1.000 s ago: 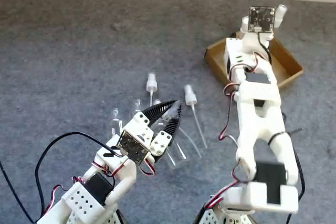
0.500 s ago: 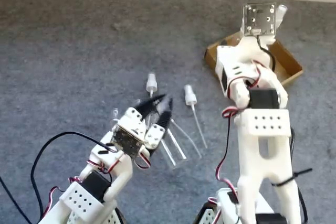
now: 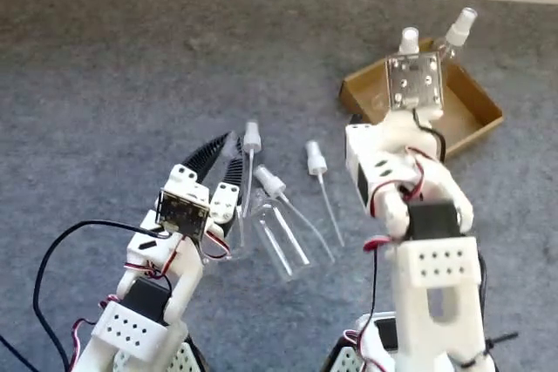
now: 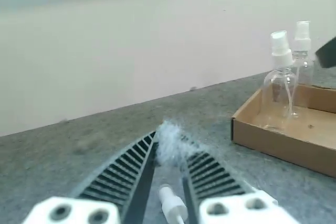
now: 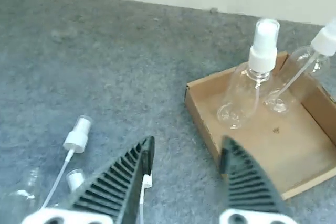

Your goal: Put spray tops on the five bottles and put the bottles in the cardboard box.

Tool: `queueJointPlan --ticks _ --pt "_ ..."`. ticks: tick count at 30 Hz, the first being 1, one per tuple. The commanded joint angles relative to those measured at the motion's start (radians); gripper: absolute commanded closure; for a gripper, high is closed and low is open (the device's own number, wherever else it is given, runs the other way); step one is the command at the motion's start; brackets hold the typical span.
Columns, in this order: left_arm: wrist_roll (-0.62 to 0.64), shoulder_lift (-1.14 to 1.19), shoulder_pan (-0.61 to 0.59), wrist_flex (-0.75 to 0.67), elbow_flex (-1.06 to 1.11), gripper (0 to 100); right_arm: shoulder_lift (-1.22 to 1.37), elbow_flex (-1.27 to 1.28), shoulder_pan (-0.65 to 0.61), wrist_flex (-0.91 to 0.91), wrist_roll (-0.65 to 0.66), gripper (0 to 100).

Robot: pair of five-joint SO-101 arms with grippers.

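The cardboard box [image 3: 475, 102] lies at the back right with two topped bottles standing in it, one [image 3: 408, 41] by the other [image 3: 460, 23]. My right gripper [image 5: 186, 142] hangs open on the near side of the box [image 5: 262, 150], holding nothing. Loose spray tops [image 3: 251, 137] [image 3: 316, 159] lie mid-table. Another white top [image 3: 269, 182] lies by clear bottles [image 3: 283, 246] that are on their sides. My left gripper [image 3: 232, 139] is just left of the first loose top, its jaws shut and empty; a spray top [image 4: 170, 203] shows below them.
Grey carpet covers the table. Open carpet stretches over the far left [image 3: 105, 76]. The right arm's white body [image 3: 418, 215] stands over the near right. Black cable [image 3: 78, 241] loops beside the left arm.
The right arm pulled back from over the box, uncovering both bottles. The left gripper moved left off the lying bottles and kept its jaws shut.
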Motion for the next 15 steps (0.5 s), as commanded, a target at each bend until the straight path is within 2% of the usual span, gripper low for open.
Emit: queueJointPlan --ticks 1,6,15 --pt "-0.006 0.007 -0.024 0.023 -0.018 99 -0.11 0.031 -0.035 0.008 0.011 94.3" --pt "-0.006 -0.002 -0.073 0.292 -0.027 99 -0.154 0.084 -0.038 0.113 0.011 94.7" --pt "-0.006 -0.002 -0.278 0.446 -0.047 99 -0.153 0.077 -0.11 0.28 0.012 94.9"
